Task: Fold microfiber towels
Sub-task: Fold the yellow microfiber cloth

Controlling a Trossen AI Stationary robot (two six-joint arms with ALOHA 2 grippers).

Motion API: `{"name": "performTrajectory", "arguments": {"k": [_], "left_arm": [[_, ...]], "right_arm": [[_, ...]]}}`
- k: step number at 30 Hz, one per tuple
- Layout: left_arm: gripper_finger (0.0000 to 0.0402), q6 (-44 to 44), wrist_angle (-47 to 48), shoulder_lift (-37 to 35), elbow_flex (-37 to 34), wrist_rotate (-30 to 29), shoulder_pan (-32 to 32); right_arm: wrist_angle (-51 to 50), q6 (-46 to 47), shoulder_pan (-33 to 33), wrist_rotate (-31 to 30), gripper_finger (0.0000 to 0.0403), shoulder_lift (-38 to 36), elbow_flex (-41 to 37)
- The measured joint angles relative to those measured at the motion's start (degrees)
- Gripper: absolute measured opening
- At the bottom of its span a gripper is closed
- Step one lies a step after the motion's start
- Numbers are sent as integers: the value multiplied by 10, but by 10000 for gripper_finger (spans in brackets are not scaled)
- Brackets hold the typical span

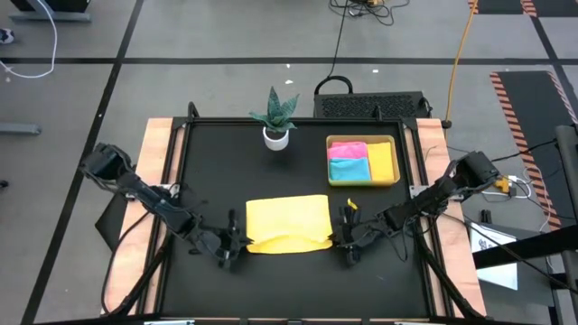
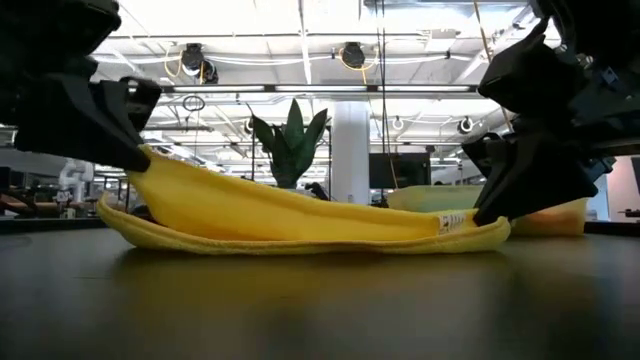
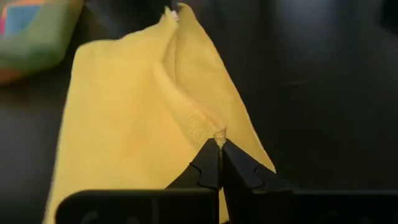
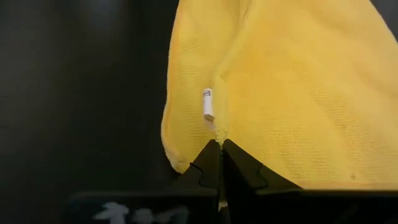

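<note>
Two robot arms hold the near edge of a yellow towel [image 1: 287, 223] at mid-table, at what looks like the end of a fold. The cloth lies on the black table [image 1: 217, 162], its near corners raised and the span between them sagging, as the low view shows. To fold it cleanly, both corners should likely come down together onto the near edge of the layer below, level and at one pace, so the hems meet square and the sag does not crease underneath. The left gripper [image 3: 219, 163] is pinched tight on one near corner, a tuft of hem showing just above its tips. The right gripper [image 4: 221, 163] is likewise clamped on the other near corner, beside the small white tag [image 4: 208, 104]. Three folded towels, seemingly pink, light blue and yellow, sit in the tray [image 1: 364, 182] at the far right, near a potted plant [image 1: 275, 117].
</note>
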State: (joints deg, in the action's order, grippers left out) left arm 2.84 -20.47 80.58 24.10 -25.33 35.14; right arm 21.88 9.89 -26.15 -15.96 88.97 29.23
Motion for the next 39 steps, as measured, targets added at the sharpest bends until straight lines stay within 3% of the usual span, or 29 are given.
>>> {"name": "performTrajectory", "arguments": {"k": [5, 8, 23, 28, 34, 39], "left_arm": [[11, -25, 207, 0, 84, -18, 0], [6, -15, 276, 0, 118, -16, 0], [9, 47, 227, 61, 120, 38, 43], [60, 79, 232, 56, 120, 34, 43], [134, 89, 254, 2, 120, 31, 43], [153, 140, 266, -31, 120, 12, 43]], "right_arm": [[2, 12, -4, -1, 0, 0, 0], [2, 29, -9, -2, 0, 0, 0], [22, 44, -37, -2, 14, 0, 0], [79, 45, -36, 5, 55, 0, 0], [184, 44, -36, 42, 103, -1, 0], [176, 28, -36, 41, 122, -5, 0]]}}
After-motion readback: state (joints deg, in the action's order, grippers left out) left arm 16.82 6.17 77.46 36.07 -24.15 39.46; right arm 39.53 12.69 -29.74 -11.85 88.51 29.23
